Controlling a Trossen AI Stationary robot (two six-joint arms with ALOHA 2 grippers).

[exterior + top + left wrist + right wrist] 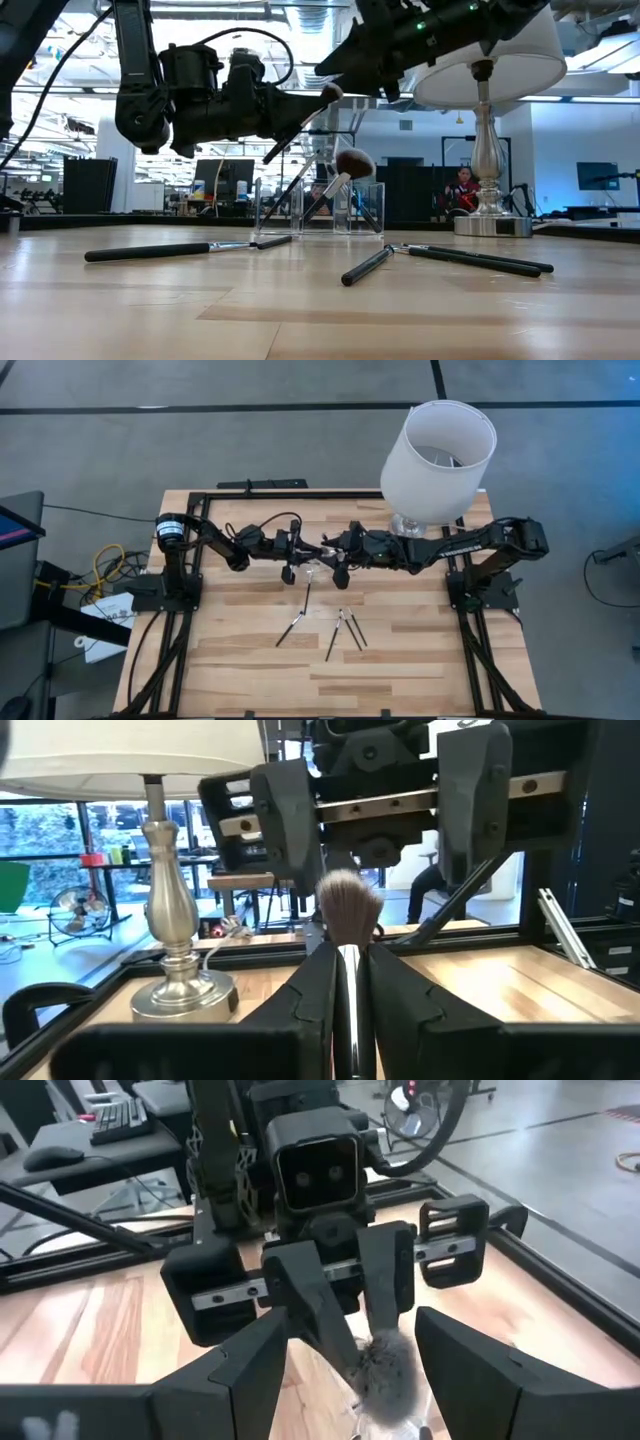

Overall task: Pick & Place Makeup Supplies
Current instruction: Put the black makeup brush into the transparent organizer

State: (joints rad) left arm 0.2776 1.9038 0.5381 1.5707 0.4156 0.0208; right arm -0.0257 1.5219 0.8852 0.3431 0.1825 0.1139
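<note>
My left gripper is shut on a makeup brush whose grey fluffy head points at my right gripper, level with it above the table's middle. My right gripper is open; its fingers stand on either side of that brush head without touching it. Below them a clear holder stands on the table with brushes leaning in it, one with a fluffy head. Four dark-handled brushes lie flat on the table. My left gripper pinches the brush at its silver ferrule, just behind the head, between the two fingers. The brush lies along the fingers, head pointing forward. It is lifted clear of the table, slanting with the head up and the handle end down.
A table lamp with a white shade and silver base stands at the far right of the table, close behind my right arm. The table's near half holds only the lying brushes. A person sits in the room beyond.
</note>
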